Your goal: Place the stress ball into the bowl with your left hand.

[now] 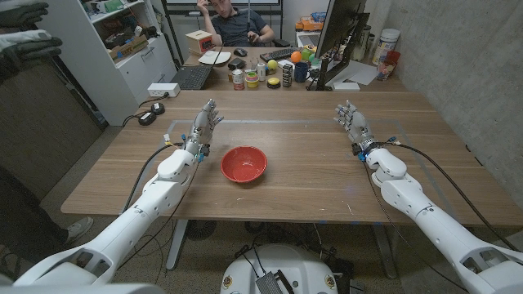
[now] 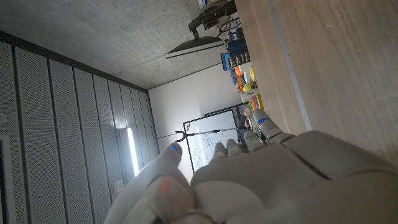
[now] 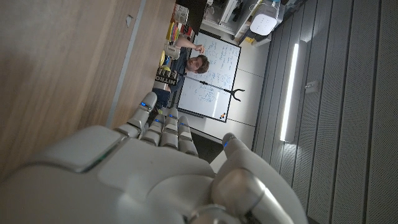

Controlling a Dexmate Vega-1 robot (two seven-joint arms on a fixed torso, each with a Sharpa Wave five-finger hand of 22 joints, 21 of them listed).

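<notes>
From the head camera, my left hand (image 1: pixel 205 121) stands over the wooden table (image 1: pixel 286 188) just left of and beyond the red bowl (image 1: pixel 243 164), fingers apart and holding nothing. My right hand (image 1: pixel 350 121) stands well off to the right, also spread and empty. The bowl sits near the table's front middle, and I cannot make out a stress ball inside it or anywhere on the wood. A person (image 1: pixel 237 24) sits behind the far desk, beside a dark monitor (image 1: pixel 337 37).

Along my left wrist, my left hand (image 2: pixel 249 180) reaches out beside the table edge, nothing in its fingers.

Along my right wrist, my right hand (image 3: pixel 155 168) is likewise extended and empty, with the person (image 3: pixel 193 62) beyond.
</notes>
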